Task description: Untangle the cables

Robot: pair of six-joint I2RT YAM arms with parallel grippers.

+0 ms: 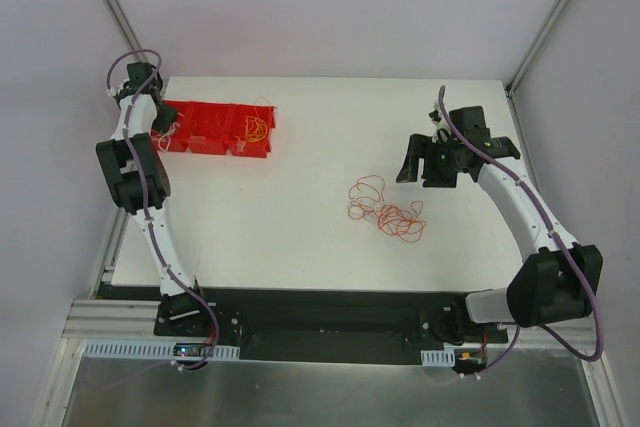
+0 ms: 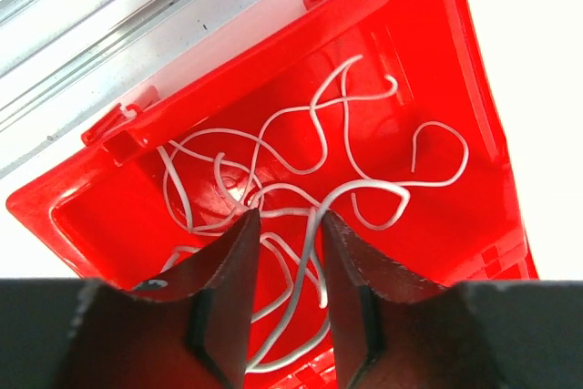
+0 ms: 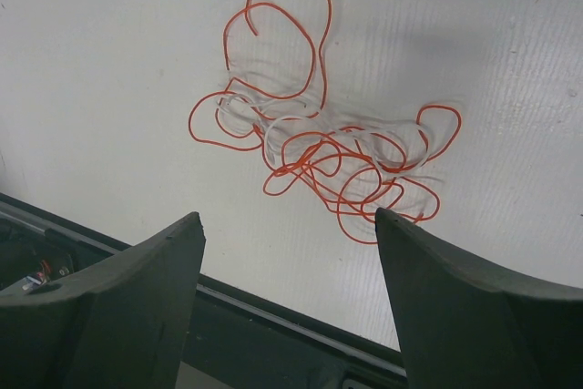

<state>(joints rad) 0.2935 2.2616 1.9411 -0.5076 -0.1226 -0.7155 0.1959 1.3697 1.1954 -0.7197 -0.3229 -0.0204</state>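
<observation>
Tangle of orange cables (image 1: pixel 385 212) on table (image 1: pixel 280 237) from above, yellow cables (image 1: pixel 256 129) in rightmost red bin, left wrist view, left gripper (image 2: pixel 287 220) narrowly parted over white cables (image 2: pixel 301 161) inside red bin (image 2: pixel 474 134), right wrist view, right gripper (image 3: pixel 287 225) spread wide above orange cables (image 3: pixel 310 157)

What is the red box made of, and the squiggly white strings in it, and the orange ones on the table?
Red box: looks like hard plastic, smooth and shiny, with moulded ridges and bright glints.
White strings: probably thin wire in a plastic coat, since they hold springy curls by themselves.
Orange strings: likely the same kind of coated wire, slightly glossy.
</observation>
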